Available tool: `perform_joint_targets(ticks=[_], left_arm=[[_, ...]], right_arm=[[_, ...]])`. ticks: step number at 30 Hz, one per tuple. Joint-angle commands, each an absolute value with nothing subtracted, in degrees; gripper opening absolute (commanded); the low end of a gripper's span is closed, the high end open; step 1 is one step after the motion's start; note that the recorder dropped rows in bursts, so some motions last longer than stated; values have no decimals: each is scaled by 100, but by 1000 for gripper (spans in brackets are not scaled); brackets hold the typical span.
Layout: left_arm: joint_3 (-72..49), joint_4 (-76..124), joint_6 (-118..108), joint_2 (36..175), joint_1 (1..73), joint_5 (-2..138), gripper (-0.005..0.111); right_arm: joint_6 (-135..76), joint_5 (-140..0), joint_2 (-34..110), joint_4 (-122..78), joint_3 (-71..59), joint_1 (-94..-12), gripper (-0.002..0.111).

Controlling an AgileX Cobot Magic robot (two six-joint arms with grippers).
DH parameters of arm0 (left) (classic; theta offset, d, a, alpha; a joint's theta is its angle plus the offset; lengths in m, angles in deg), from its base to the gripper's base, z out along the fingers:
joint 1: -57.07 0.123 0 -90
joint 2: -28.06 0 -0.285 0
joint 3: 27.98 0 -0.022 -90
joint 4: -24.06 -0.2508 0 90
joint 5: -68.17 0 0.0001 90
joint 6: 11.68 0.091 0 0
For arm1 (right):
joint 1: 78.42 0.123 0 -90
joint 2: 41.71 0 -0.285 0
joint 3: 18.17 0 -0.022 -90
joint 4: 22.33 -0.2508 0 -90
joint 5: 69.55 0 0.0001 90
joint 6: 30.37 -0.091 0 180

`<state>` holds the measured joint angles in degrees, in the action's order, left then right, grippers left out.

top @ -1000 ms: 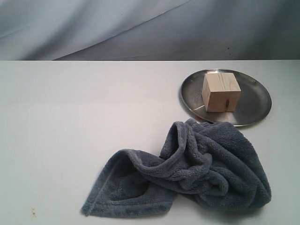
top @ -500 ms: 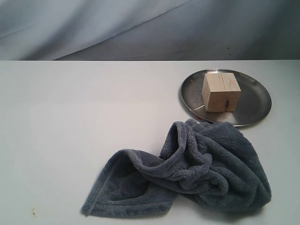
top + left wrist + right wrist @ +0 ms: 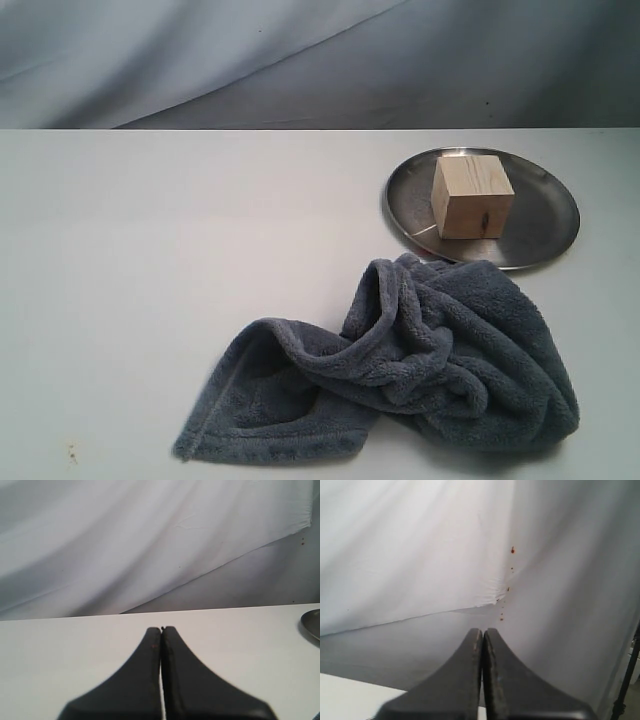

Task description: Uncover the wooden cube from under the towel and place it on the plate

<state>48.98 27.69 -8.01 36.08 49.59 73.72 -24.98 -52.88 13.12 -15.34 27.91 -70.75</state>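
Exterior view, wooden cube (image 3: 472, 196): uncovered and resting on the plate (image 3: 545, 228), a little left of the dish's middle, one flat face turned toward the camera (grain and a small dark mark show on its near face).
Plate: round steel dish lying flat at the far right of the table (image 3: 170, 260). Its near rim meets the upper edge of the towel (image 3: 430, 365); I cannot tell whether they touch or merely overlap in view.
Towel: grey-blue fleece crumpled in a heap in front of the plate, with a flatter hemmed flap trailing out to the left.
Table: pale top carrying all three things.
Left gripper (image 3: 161, 629): dark fingers pressed together with nothing between them, held over the table (a sliver of the plate's rim shows at the edge of its wrist view).
Right gripper (image 3: 482, 630): fingers likewise clamped tight on nothing, facing the draped backdrop (image 3: 420, 545), which carries a few red specks.
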Motion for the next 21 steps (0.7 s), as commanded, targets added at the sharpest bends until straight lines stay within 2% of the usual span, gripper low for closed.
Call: perform_joint_targets(ticks=[1,7,14,21], left_arm=[[4923,2783,-816,3584,4971,7311,0],[4923,2783,-816,3584,4971,7311,0],[4923,2783,-816,3584,4971,7311,0],[4923,2783,-816,3584,4971,7311,0]], right_arm=[[-2860,-5594,1323,-1043,2755,-7121,0],[-3922,-5738,1323,-652,2755,-7121,0],[-3773,-5076,1323,-745,2755,-7121,0],[-3773,-5066,1323,-735,2755,-7108,0]])
